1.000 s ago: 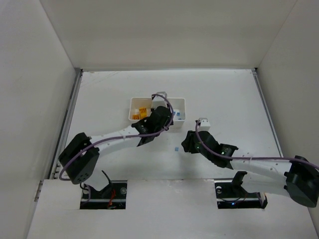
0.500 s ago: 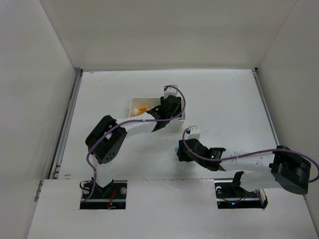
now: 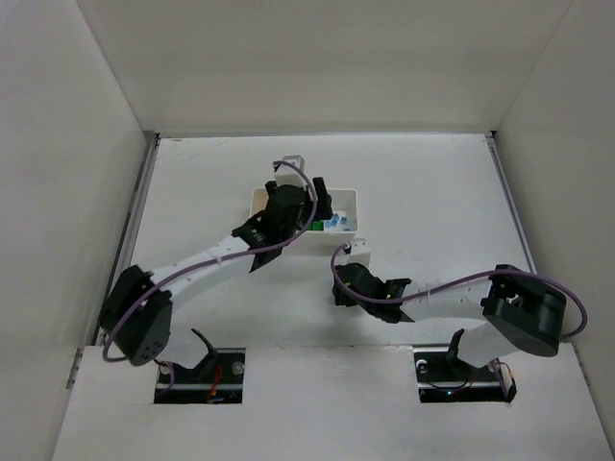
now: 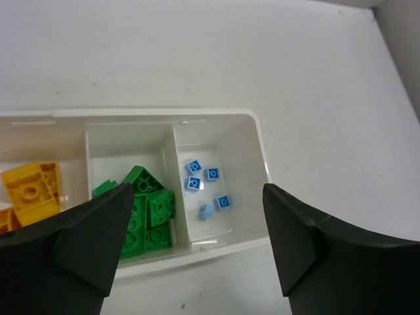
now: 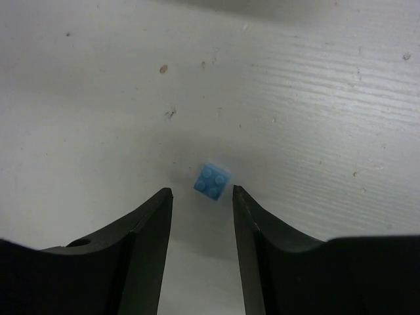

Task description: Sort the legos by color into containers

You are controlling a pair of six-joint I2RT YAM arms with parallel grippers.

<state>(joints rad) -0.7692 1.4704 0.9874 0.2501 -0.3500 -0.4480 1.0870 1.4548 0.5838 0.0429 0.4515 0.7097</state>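
**Right gripper.** The right gripper [image 5: 202, 190] stands low over the table [image 5: 295, 98] with its jaws partly spread and nothing pinched. One loose brick [image 5: 212, 181], small and light blue, lies flat on the table just ahead of the gap between the fingertips. It appears to touch neither finger. In the top view the gripper head covers this brick.

**Left gripper.** The left gripper [image 4: 197, 190] hangs above the tray [image 4: 258, 151] with its jaws spread wide and empty.

**Tray contents.** The tray has three compartments in a row.
- Left compartment: yellow bricks [image 4: 29, 190].
- Middle compartment: green bricks [image 4: 147, 213].
- Right compartment: blue bricks [image 4: 212, 173], five as far as can be counted, lying apart from each other.

No compartment shows a brick of the wrong colour. The left finger hides part of the yellow compartment and part of the green one.

**Task status.** Sorting is judged to be nearly complete. Every brick visible in the tray sits with its own colour. The one brick seen outside the tray is the loose brick at the right gripper, and it belongs in the right compartment. The steps left are to grip it, carry it and release it there. The arms cover part of the table in the top view, so whether any other brick lies beneath them cannot be told.

**Markings.** No brand, label or writing can be read on the bricks, the tray, the arms or the table.
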